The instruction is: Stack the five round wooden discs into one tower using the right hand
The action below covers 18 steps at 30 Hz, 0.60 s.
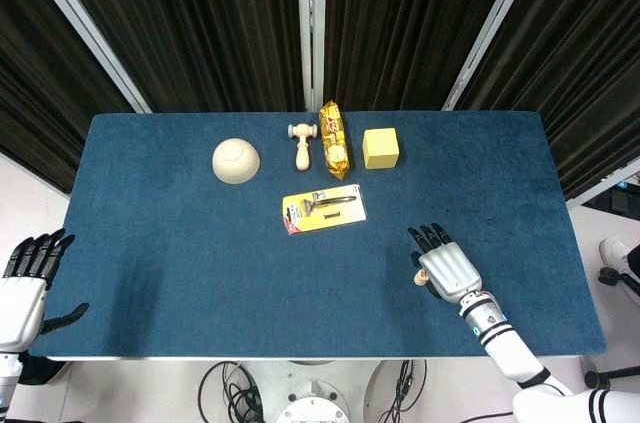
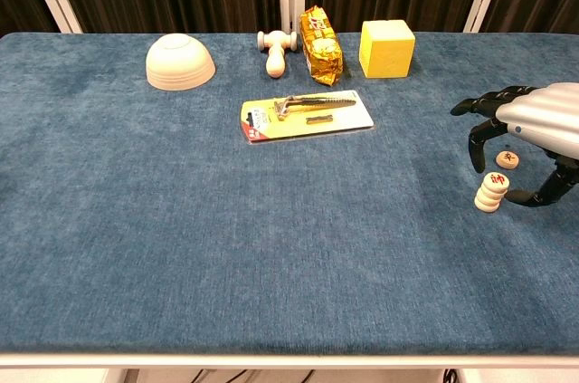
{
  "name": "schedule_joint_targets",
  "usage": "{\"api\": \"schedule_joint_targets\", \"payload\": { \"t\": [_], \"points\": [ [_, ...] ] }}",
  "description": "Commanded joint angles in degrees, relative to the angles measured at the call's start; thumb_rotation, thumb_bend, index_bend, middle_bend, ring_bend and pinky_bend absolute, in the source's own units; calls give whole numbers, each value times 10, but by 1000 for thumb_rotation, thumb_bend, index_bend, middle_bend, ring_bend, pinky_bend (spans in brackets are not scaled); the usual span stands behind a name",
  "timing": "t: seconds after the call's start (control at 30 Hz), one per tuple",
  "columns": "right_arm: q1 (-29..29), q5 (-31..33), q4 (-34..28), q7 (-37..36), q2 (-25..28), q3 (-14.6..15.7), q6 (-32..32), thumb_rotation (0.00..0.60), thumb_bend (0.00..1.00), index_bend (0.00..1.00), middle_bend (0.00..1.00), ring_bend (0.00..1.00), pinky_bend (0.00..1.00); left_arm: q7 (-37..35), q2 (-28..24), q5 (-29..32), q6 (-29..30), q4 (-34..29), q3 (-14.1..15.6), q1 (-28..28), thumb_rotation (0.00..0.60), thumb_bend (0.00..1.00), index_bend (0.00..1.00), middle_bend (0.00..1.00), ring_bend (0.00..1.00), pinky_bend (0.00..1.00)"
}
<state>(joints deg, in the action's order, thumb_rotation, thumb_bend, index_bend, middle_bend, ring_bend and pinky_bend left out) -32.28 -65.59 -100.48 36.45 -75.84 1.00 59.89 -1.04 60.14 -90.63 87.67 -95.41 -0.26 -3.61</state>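
Note:
A short tower of round wooden discs (image 2: 491,191) stands near the table's right front, its top face marked in red. One loose disc (image 2: 507,159) lies flat just behind it. My right hand (image 2: 536,122) arches over both, palm down, holding nothing. Its dark fingers (image 2: 476,142) curve down to the left of the discs, and the thumb hooks round on the right, a little apart from the tower. In the head view the right hand (image 1: 448,271) covers most of the discs, so only the tower's edge (image 1: 419,278) peeks out. My left hand (image 1: 25,281) hangs open off the table's left front corner.
Along the back of the blue table (image 2: 181,220) stand an upturned bowl (image 2: 180,62), a wooden mallet (image 2: 276,50), a yellow snack packet (image 2: 320,33) and a yellow cube (image 2: 386,48). A carded razor pack (image 2: 306,114) lies mid-table.

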Motion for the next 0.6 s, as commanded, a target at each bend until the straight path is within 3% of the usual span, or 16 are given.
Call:
{"api": "schedule_joint_targets", "payload": {
  "t": [0.03, 0.23, 0.6],
  "points": [
    [3, -5, -6, -4, 6, -1, 6, 600, 219, 417, 53, 0, 0, 0, 0, -1, 1, 0, 0, 0, 600, 137, 77, 0, 0, 0],
    [15, -6, -5, -29, 30, -11, 27, 600, 218, 392, 52, 0, 0, 0, 0, -2, 1, 0, 0, 0, 600, 136, 77, 0, 0, 0],
    [16, 46, 129, -56, -15, -28, -2, 600, 170, 291, 28, 0, 0, 9, 2, 1, -5, -2, 1, -1, 600, 136, 77, 0, 0, 0]
  ]
}}
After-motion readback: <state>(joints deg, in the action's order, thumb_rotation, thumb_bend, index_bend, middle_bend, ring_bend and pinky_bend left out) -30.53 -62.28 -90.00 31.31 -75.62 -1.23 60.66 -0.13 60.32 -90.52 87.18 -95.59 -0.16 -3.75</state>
